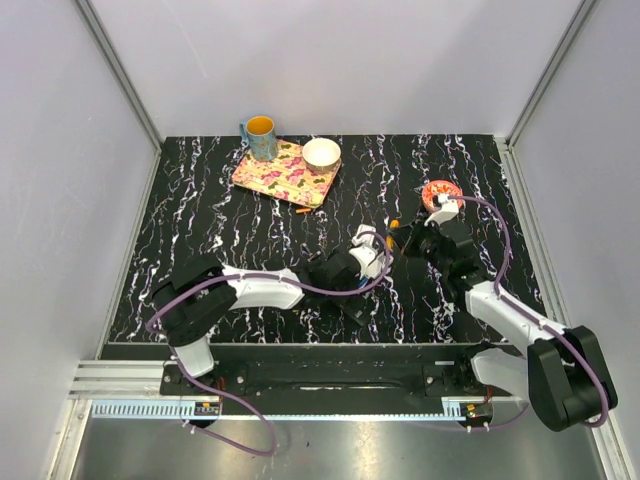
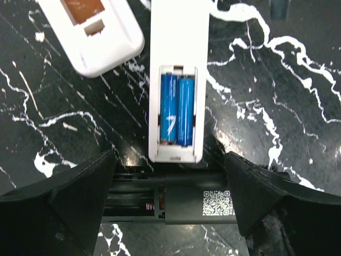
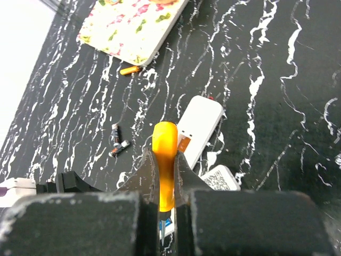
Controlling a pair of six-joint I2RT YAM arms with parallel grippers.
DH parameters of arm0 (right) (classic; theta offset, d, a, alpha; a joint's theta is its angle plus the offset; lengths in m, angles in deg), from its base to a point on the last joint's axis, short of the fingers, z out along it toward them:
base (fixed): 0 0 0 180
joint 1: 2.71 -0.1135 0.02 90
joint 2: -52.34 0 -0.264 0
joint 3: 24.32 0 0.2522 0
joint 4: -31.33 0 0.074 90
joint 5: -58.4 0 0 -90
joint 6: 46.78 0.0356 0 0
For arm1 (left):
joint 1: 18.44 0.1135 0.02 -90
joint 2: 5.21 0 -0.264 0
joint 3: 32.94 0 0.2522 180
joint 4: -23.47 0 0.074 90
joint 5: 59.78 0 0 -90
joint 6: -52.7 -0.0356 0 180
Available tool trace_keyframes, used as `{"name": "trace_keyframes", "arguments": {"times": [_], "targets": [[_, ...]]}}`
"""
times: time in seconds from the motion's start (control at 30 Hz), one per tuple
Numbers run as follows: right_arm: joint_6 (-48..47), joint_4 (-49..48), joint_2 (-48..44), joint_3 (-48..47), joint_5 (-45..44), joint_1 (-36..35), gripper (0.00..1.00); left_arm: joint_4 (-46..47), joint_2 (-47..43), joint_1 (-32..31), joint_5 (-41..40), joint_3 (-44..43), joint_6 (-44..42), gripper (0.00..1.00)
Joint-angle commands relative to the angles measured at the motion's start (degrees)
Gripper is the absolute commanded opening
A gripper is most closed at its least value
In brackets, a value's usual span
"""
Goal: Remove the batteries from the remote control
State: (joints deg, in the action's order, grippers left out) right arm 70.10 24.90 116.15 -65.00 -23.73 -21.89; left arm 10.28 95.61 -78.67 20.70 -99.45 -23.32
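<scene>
Left gripper, fingers spread wide straddling black remote, two blue batteries side by side in open bay of white remote just beyond, right gripper pinching orange tool, orange battery loose by tray

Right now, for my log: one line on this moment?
left claw open | two blue batteries in white remote | right claw shut on orange tool
</scene>
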Motion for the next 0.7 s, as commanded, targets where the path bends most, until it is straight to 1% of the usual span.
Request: {"name": "trace_keyframes", "arguments": {"times": [0.0, 0.1, 0.2, 0.33, 0.5, 0.67], "targets": [[0.2, -11.3, 1.8, 0.3, 3.5, -1.0, 0.00, -1.5, -5.2, 1.3, 4.3, 3.4, 0.5, 0.89], [0.0, -14.7, 3.9, 0.2, 3.6, -2.2, 0.00, 1.8, -7.8, 3.2, 7.6, 6.0, 0.8, 0.89], [-0.1, -15.9, 6.0, -0.5, 3.7, -3.0, 0.00, 4.8, -9.1, 5.6, 10.6, 7.9, 1.1, 0.89], [-0.2, -16.6, 6.6, -0.9, 4.0, -3.2, 0.00, 7.4, -10.3, 6.2, 12.6, 9.2, 0.8, 0.89], [-0.1, -17.3, 6.8, -0.3, 4.5, -3.3, 0.00, 9.6, -10.3, 6.3, 12.9, 8.9, 1.1, 0.88], [0.4, -20.0, 8.5, 1.0, 4.2, -4.3, 0.00, 9.5, -7.6, 6.2, 12.6, 6.2, 1.0, 0.83]]}}
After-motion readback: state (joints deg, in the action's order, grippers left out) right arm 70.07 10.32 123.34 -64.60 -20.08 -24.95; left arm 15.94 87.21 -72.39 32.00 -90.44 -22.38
